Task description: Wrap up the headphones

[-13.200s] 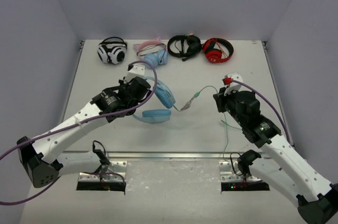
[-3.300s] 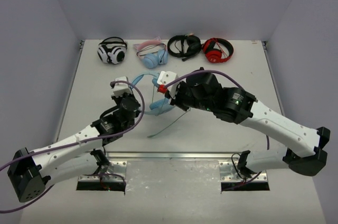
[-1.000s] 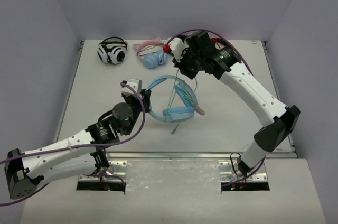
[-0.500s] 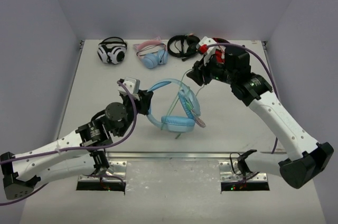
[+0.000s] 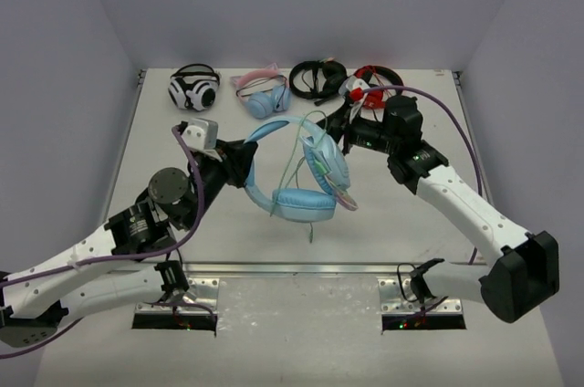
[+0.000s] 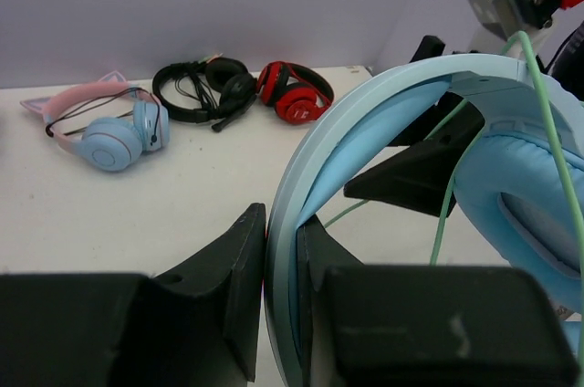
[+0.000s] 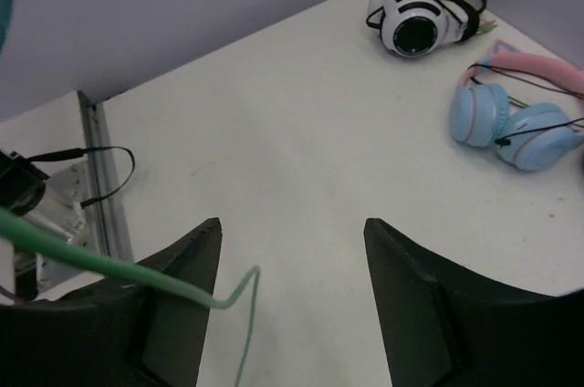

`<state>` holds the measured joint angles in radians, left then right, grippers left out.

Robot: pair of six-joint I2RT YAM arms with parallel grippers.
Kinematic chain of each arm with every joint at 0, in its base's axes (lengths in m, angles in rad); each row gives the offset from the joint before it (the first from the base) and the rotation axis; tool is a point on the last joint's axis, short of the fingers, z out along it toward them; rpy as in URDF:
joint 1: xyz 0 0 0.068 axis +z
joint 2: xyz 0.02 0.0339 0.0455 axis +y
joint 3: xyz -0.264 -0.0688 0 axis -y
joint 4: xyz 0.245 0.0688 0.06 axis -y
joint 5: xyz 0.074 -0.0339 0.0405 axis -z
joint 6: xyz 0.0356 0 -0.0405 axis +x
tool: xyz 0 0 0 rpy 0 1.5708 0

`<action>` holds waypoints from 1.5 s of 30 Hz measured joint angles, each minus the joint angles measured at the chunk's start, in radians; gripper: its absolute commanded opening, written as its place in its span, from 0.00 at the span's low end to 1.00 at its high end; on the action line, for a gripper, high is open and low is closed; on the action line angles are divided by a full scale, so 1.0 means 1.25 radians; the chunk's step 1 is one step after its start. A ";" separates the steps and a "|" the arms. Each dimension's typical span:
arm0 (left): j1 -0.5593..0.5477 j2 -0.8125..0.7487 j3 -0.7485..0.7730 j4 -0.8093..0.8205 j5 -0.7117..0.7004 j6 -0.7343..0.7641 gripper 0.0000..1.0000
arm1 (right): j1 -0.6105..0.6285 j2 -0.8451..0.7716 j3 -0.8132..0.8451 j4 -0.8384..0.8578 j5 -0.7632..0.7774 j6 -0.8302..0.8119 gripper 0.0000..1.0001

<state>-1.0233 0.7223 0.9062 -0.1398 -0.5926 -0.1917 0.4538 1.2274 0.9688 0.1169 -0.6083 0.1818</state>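
The light-blue headphones (image 5: 294, 197) hang above the table's middle, held by the headband (image 6: 383, 118). My left gripper (image 5: 245, 155) is shut on that headband, both black fingers pressed flat against it (image 6: 283, 250). The thin pale-green cable (image 5: 308, 145) loops over the band and cups, and its end dangles below (image 5: 311, 232). My right gripper (image 5: 339, 131) stands open just right of the headphones. In the right wrist view, a strand of cable (image 7: 109, 264) crosses its left finger and kinks down between the spread jaws (image 7: 290, 239), gripped by nothing.
Along the table's far edge lie black-and-white headphones (image 5: 193, 88), pink cat-ear headphones (image 5: 264, 95), a black headset (image 5: 318, 78) and red-and-black headphones (image 5: 376, 79), partly behind my right arm. A metal rail (image 5: 292, 268) runs along the near edge.
My right gripper has opened, let go of the cable and moved towards the headphones. My left gripper has swung the headphones up and to the right.
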 measured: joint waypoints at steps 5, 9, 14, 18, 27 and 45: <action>0.000 -0.004 0.021 -0.027 -0.007 -0.002 0.00 | 0.000 0.036 -0.058 0.153 -0.079 0.092 0.66; 0.000 -0.002 0.042 -0.066 -0.034 -0.012 0.00 | 0.000 0.070 -0.092 0.262 -0.111 0.161 0.33; 0.000 -0.002 0.059 -0.087 -0.069 -0.026 0.00 | 0.000 0.131 -0.126 0.387 -0.130 0.229 0.06; 0.000 0.000 0.077 -0.105 -0.087 -0.031 0.00 | 0.001 0.185 -0.154 0.479 -0.141 0.287 0.01; 0.000 0.002 0.078 -0.082 -0.166 -0.049 0.00 | 0.055 0.226 -0.237 0.670 -0.140 0.391 0.25; 0.000 0.112 0.219 0.013 -0.475 -0.010 0.01 | 0.253 0.508 -0.225 0.913 -0.062 0.500 0.19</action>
<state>-1.0237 0.8627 1.1805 -0.1234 -1.1862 -0.2043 0.7700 1.8626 0.6876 1.2579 -0.6861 0.8062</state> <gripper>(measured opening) 0.142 0.252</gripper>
